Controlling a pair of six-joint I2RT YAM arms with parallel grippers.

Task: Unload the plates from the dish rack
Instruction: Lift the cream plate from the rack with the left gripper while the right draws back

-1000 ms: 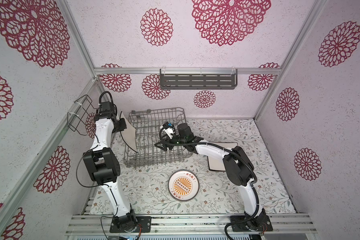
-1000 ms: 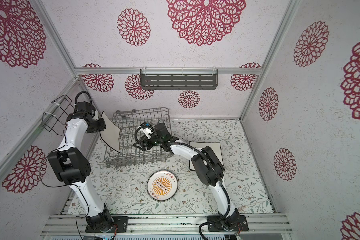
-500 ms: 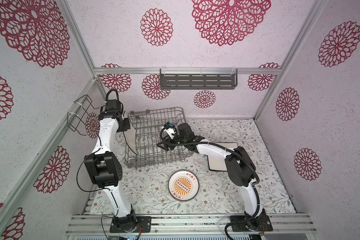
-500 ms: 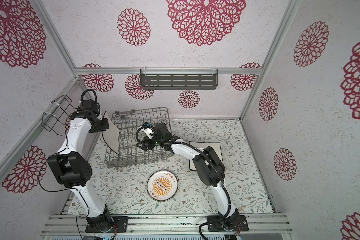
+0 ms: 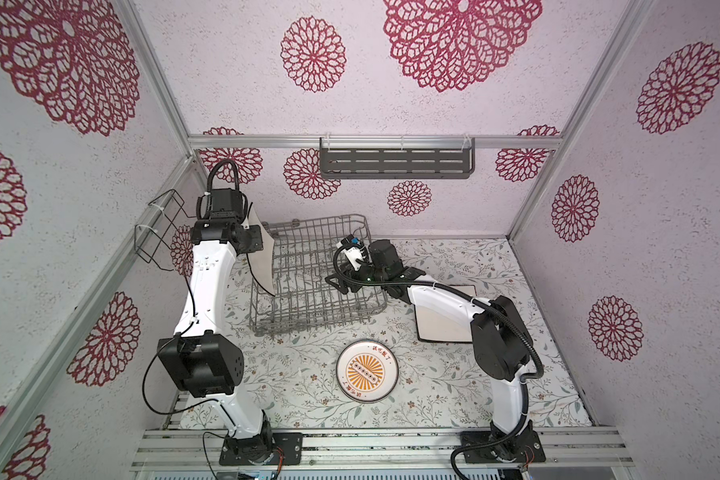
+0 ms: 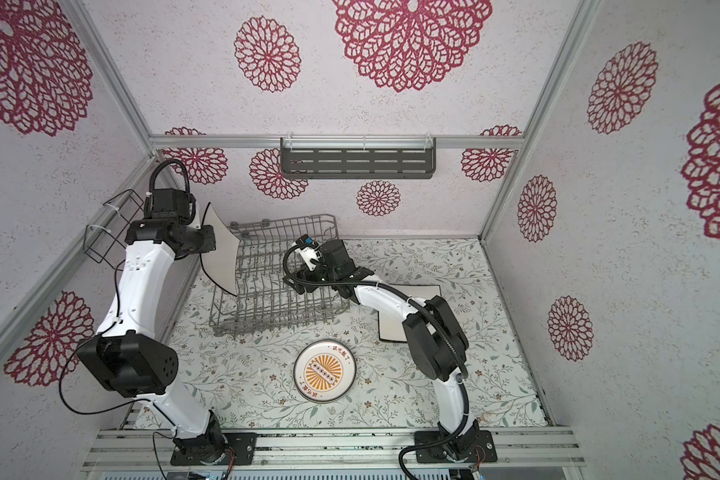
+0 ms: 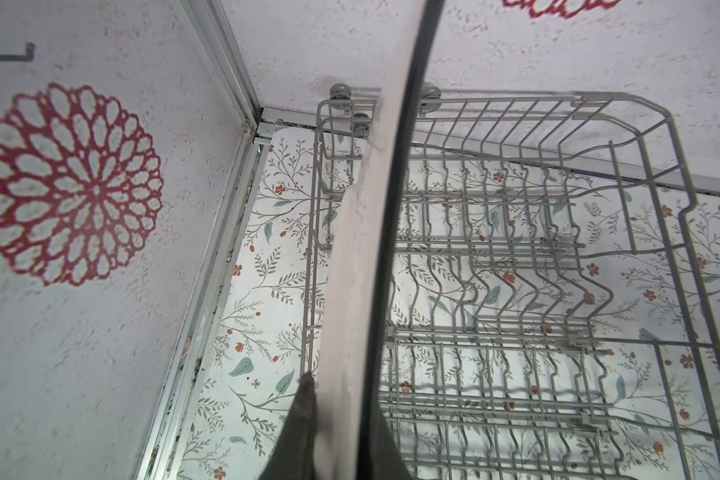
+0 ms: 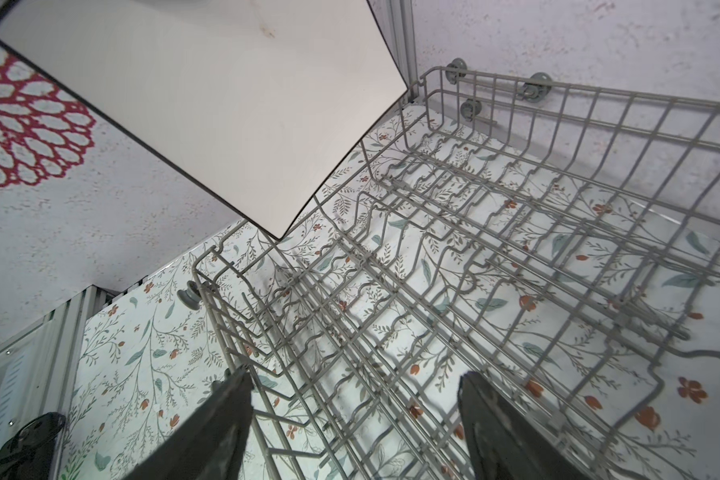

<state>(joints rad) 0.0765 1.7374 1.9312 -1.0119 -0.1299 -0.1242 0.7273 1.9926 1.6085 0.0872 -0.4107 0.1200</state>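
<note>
My left gripper (image 7: 341,415) is shut on the edge of a square white black-rimmed plate (image 5: 262,257) (image 6: 221,253) (image 7: 362,270). It holds the plate upright in the air over the left side of the grey wire dish rack (image 5: 316,299) (image 6: 279,299) (image 7: 516,249). The same plate (image 8: 208,104) shows in the right wrist view. My right gripper (image 5: 338,281) (image 8: 354,415) hangs open over the dish rack (image 8: 474,249), nothing between its fingers. No plate stands between the rack's tines. A round sunburst plate (image 5: 367,370) (image 6: 324,371) lies on the table in front of the rack.
A second square white plate (image 5: 441,328) (image 6: 391,328) lies flat right of the rack, partly under my right arm. A black wire bracket (image 5: 159,228) hangs on the left wall close behind my left arm. A grey slotted shelf (image 5: 395,163) is on the back wall.
My left gripper has lifted the square plate higher and toward the front. The right arm has moved a little to the right.
</note>
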